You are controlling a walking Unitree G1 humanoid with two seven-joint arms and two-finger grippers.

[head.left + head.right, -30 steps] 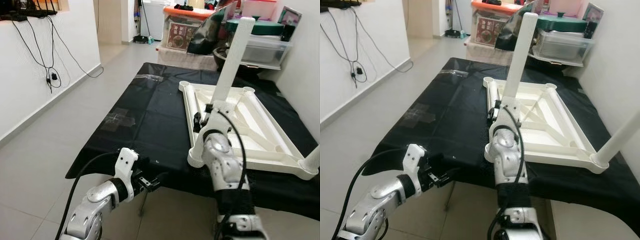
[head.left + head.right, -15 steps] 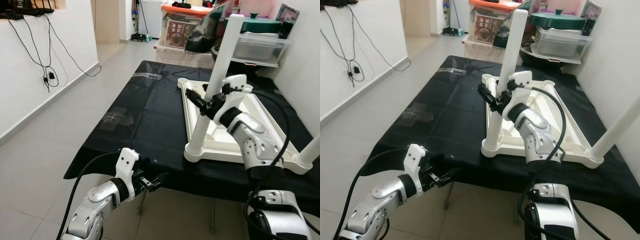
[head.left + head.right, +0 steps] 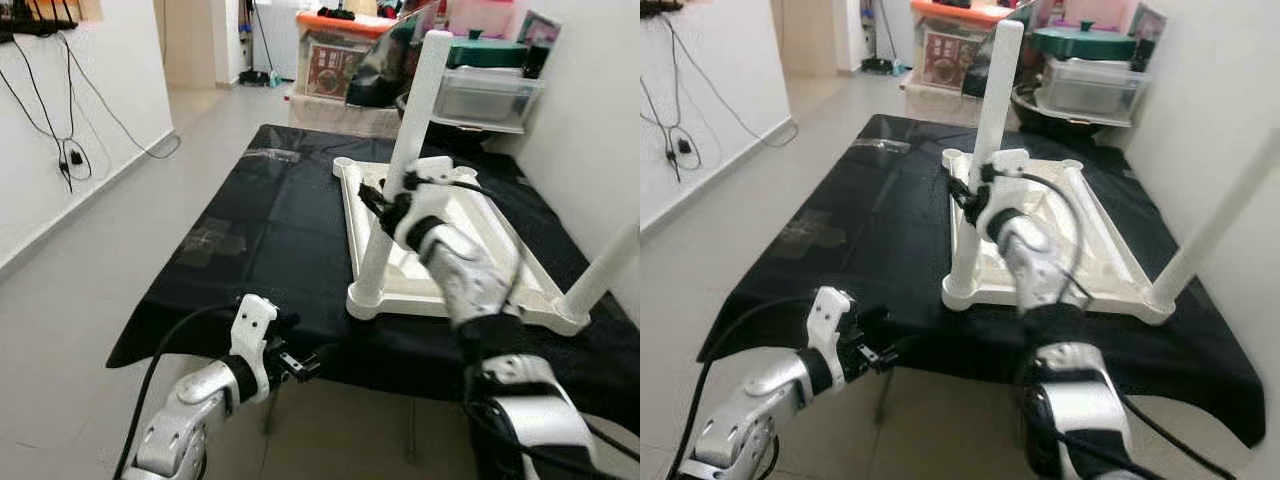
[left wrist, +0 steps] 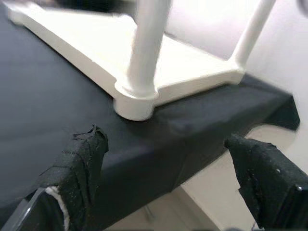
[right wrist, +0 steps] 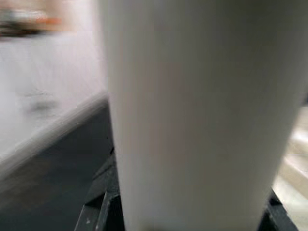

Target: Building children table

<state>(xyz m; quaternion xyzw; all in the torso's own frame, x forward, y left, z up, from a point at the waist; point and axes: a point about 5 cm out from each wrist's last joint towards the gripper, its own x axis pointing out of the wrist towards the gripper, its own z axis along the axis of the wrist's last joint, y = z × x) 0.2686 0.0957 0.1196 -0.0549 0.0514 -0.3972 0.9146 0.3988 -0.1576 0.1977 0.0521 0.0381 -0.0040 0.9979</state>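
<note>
A white children's table [image 3: 525,260] lies upside down on a black cloth [image 3: 270,230]. One white leg [image 3: 420,100] stands upright in the near left corner socket [image 3: 365,300]. A second leg [image 3: 605,270] rises at the near right corner. My right gripper [image 3: 383,205] is at mid-height on the near left leg [image 5: 202,110], which sits between its fingers [image 5: 94,216], shut on it. My left gripper [image 3: 305,367] hangs just above the cloth's front edge. It is open with nothing in it, and its fingers [image 4: 79,163] point toward the corner socket [image 4: 134,101].
Storage bins [image 3: 490,90] and an orange-lidded box [image 3: 335,55] crowd the far end of the cloth. A white wall with hanging cables [image 3: 70,150] runs along the left, with tiled floor [image 3: 90,290] between. Another white wall stands close on the right.
The camera has shifted. My right gripper was already on the leg, a little lower, and has swung round it to reach across from the right at mid-height. The left arm holds still.
</note>
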